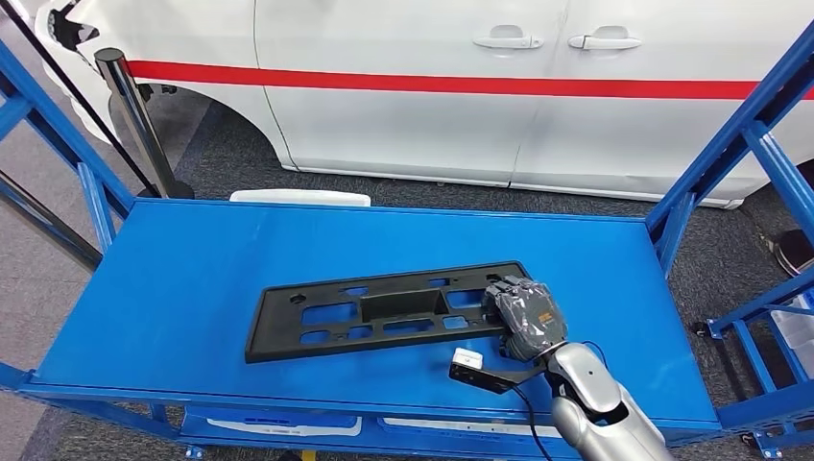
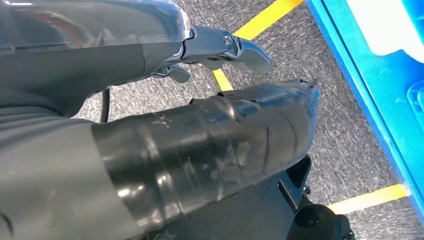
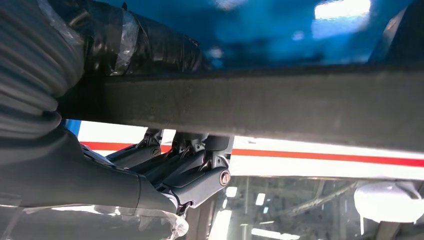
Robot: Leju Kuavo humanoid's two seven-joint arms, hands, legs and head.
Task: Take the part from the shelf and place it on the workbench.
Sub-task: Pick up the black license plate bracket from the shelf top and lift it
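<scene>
One part is seen, a long flat black plate with many holes; it is held up above the blue shelf, near the front edge and a bit toward the right end. The right hand is set on the part's right end; in the right wrist view the thumb is laid on one face of the part and the fingers are curled under the other, so the end is pinched between them. The left hand is seen hanging over the grey floor; nothing is held in it, and the fingers look loosely curled. The part is judged to be stiff, light plastic, not easily broken; held by one end, the far end may dip or swing, so a firm hold is needed. One white car is parked behind the shelf.
</scene>
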